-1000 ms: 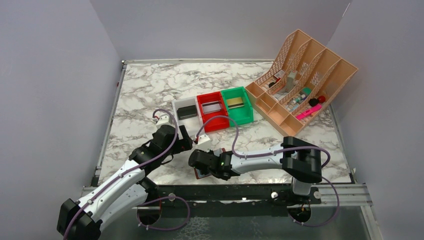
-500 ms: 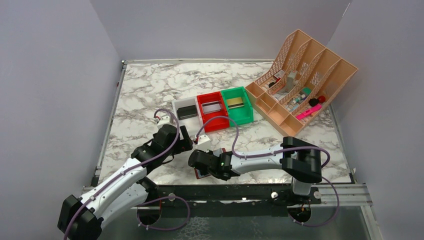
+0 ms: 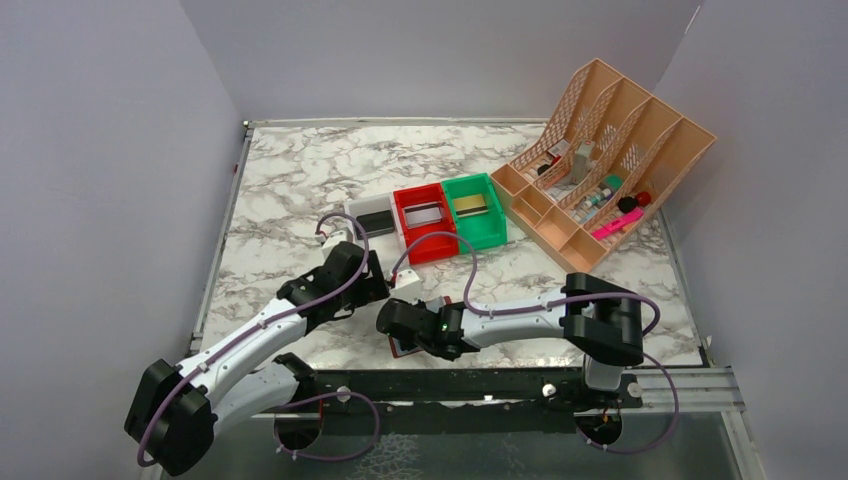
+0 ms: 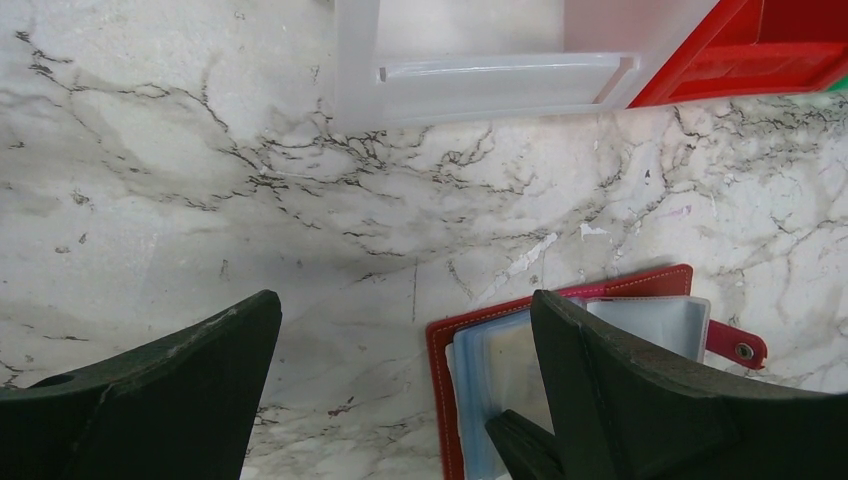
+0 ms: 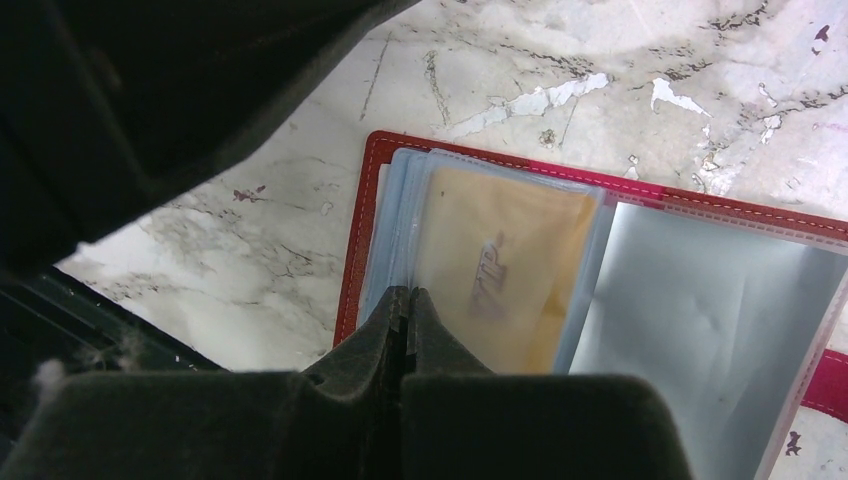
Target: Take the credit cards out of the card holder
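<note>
The card holder (image 5: pixel 700 300) lies open on the marble near the front edge, dark red with light-blue pockets. A gold credit card (image 5: pixel 500 265) sits in its left pocket. My right gripper (image 5: pixel 405 298) is shut, its tips resting on the left edge of the pocket sheets; nothing shows between the jaws. My left gripper (image 4: pixel 405 305) is open and empty, hovering just behind the holder's (image 4: pixel 500 370) left end. In the top view the holder (image 3: pixel 403 347) is mostly hidden under my right gripper (image 3: pixel 393 328), with my left gripper (image 3: pixel 372 285) just behind.
A white bin (image 3: pixel 352 212) holds a black card (image 3: pixel 373 224), a red bin (image 3: pixel 432 248) a grey card (image 3: pixel 425 213), a green bin (image 3: pixel 490 232) a gold card (image 3: pixel 470 205). A peach desk organiser (image 3: pixel 600 160) stands at the back right. The table's front edge is close.
My left arm has lowered its gripper a little, keeping it just behind the holder. My right arm has not moved.
</note>
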You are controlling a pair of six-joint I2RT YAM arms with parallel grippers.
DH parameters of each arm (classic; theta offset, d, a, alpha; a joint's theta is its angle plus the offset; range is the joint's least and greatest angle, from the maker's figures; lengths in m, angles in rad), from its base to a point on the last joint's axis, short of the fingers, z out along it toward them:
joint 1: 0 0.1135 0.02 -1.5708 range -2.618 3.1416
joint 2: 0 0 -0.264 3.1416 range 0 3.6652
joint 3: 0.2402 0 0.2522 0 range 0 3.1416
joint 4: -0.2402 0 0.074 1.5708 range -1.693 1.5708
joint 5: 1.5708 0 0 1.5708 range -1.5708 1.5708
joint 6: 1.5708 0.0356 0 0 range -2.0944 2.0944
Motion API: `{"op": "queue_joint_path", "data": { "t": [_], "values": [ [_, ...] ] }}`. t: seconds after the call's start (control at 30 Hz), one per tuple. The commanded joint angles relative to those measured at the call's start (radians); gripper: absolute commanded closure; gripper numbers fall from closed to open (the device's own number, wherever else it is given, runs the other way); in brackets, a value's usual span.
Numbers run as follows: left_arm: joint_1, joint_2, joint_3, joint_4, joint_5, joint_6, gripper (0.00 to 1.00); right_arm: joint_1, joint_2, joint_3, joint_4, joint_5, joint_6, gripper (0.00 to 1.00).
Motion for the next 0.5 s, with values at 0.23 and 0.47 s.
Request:
{"op": "queue_joint_path", "data": {
  "t": [0.23, 0.47],
  "values": [
    [-0.003, -0.088, -0.020, -0.004, 0.001, -0.016, 0.01, 0.001, -0.064, 0.001, -0.039, 0.036, -0.003, 0.99],
    [-0.003, -0.107, -0.060, 0.052, 0.093, -0.004, 0.01, -0.013, -0.130, -0.028, -0.039, 0.087, 0.003, 0.99]
  ]
}}
